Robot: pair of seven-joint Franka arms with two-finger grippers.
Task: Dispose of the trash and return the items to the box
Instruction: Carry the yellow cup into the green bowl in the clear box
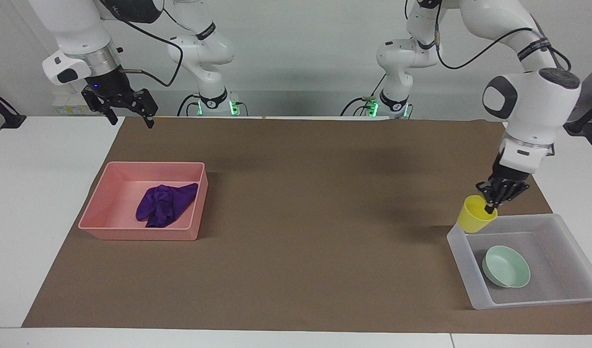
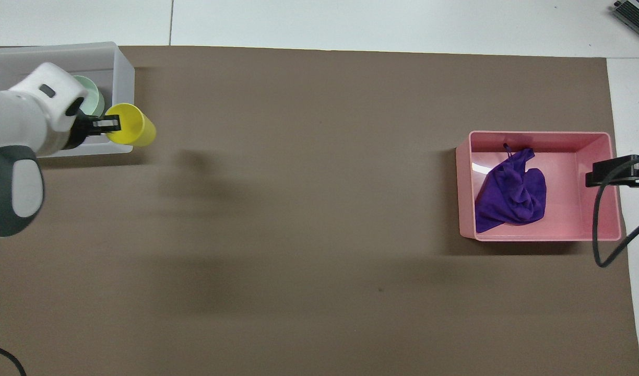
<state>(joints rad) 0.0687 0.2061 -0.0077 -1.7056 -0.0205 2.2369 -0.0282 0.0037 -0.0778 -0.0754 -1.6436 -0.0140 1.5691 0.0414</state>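
**Right edge of the facing view: cup's almost home**

Lower right, bowl is sitting in the box. Above its corner, left gripper is pinching the cup by its rim; light, stiff plastic, probably slippery. Upper left, right gripper is waiting, spread.

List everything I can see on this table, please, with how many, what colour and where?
cup: one, yellow, held up over the corner of the clear box
bowl: one, pale green, in the clear box
clear box: one, translucent white, at the left arm's end
cloth: one, purple, crumpled in the pink bin
pink bin: one, pink, at the right arm's end
mat: one, brown, covering the table
left pincer: one, black, shut on the cup's rim
right pincer: one, black, open, waiting near the pink bin
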